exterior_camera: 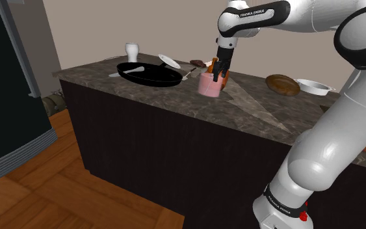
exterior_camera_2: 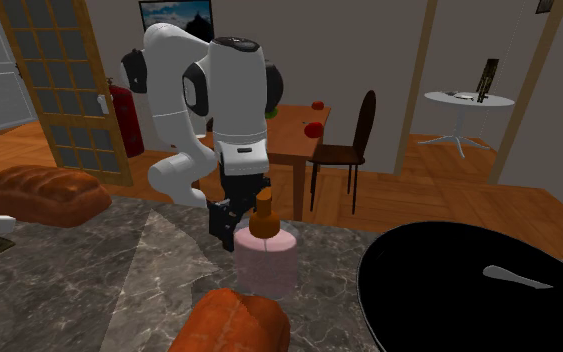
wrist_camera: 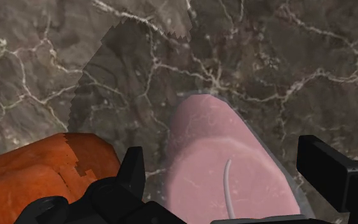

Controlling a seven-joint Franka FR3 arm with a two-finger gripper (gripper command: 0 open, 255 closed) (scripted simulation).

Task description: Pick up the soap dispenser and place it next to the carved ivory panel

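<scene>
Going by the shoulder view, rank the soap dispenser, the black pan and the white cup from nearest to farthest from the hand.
1. The pink soap dispenser, directly under the hand.
2. The black pan, towards the shoulder view's left.
3. The white cup, beyond the pan, farthest left.

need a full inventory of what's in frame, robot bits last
counter: 1, dark veined stone, under everything
soap dispenser: 1, pink with orange-brown pump, upright on counter
orange-brown lump: 1, close beside the dispenser
pan: 1, black, shoulder view's left of dispenser
utensil: 1, white, in the pan
cup: 1, white, behind the pan
plate: 1, white, behind pan, nearer the dispenser
bread loaf: 1, brown, second exterior view's left
dish: 1, white, shoulder view's right end of counter
chair: 1, dark, beyond counter in second exterior view
arm: 1, white with dark joints
gripper: 1, black, open, fingers either side of dispenser
</scene>
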